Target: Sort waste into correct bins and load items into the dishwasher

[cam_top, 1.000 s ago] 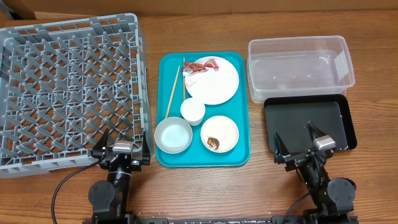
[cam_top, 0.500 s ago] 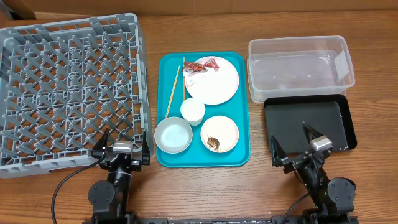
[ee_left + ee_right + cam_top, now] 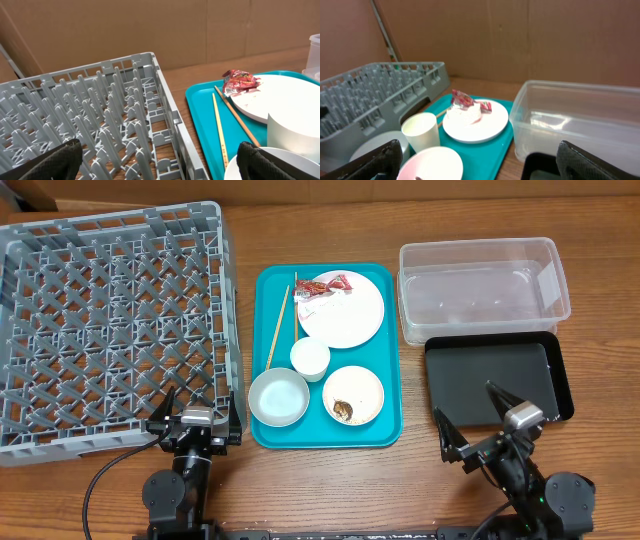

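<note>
The red-and-white wrapper (image 3: 325,285) lies on the large plate (image 3: 350,315) in the teal tray. Two chopsticks (image 3: 277,328), a cup (image 3: 310,358), a bowl (image 3: 278,397) and a small plate (image 3: 358,388) holding a brown lump (image 3: 344,411) share that tray. The grey dish rack (image 3: 110,320) stands left. The clear tub (image 3: 483,288) and black tray (image 3: 497,377) stand right. My left gripper (image 3: 200,408) is open and empty at the rack's front right corner. My right gripper (image 3: 470,415) is open and empty over the black tray's front edge. Rice grains are too small to see.
The teal tray (image 3: 385,425) sits between the rack and the bins. Cardboard walls stand behind the table. In the right wrist view the cup (image 3: 421,131) and small plate (image 3: 431,162) are near left, and the clear tub (image 3: 580,115) is right.
My right arm has shifted slightly toward the table's front and right, gripper still open. The left arm and all objects have not moved.
</note>
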{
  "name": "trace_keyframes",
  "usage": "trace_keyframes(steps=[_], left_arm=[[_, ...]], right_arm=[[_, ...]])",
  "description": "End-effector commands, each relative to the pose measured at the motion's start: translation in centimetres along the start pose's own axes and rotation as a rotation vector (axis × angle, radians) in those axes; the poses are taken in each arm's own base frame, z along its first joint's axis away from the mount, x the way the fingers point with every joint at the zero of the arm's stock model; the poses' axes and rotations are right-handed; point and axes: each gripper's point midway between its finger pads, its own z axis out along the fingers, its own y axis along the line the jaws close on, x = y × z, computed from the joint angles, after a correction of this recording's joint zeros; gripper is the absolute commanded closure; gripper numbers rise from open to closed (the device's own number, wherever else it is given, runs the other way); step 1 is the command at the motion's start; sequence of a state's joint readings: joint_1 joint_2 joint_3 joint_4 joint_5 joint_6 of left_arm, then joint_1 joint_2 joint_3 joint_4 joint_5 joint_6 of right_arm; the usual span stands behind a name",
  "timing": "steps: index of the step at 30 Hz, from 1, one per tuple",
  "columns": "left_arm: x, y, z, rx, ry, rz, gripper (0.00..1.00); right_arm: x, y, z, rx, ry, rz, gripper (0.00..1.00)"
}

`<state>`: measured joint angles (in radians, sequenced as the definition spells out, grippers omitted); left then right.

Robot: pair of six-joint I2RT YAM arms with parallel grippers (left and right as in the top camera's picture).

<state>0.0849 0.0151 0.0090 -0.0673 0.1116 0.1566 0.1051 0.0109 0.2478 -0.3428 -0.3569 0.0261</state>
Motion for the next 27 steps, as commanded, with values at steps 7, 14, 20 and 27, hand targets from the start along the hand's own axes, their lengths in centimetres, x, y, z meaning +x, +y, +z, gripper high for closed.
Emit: trace_keyframes(steps=[7, 14, 20, 27], left_arm=[[0.0, 0.0, 0.0, -0.002, -0.003, -0.011, 0.0], [0.0, 0.0, 0.0, -0.002, -0.003, -0.011, 0.0], [0.0, 0.0, 0.0, -0.002, -0.003, -0.011, 0.0], [0.0, 0.0, 0.0, -0.002, -0.003, -0.011, 0.0]], right_arm=[[-4.6, 2.3, -2.0, -0.07, -0.055, -0.026, 0.0], [-5.9, 2.6, -1.3, -0.085, 0.042, 0.018, 0.0], [-6.0, 1.7, 0.8, -0.066, 0.245, 0.112, 0.0], [-6.8, 0.7, 4.3, -0.05, 0.517, 0.233, 0.0]])
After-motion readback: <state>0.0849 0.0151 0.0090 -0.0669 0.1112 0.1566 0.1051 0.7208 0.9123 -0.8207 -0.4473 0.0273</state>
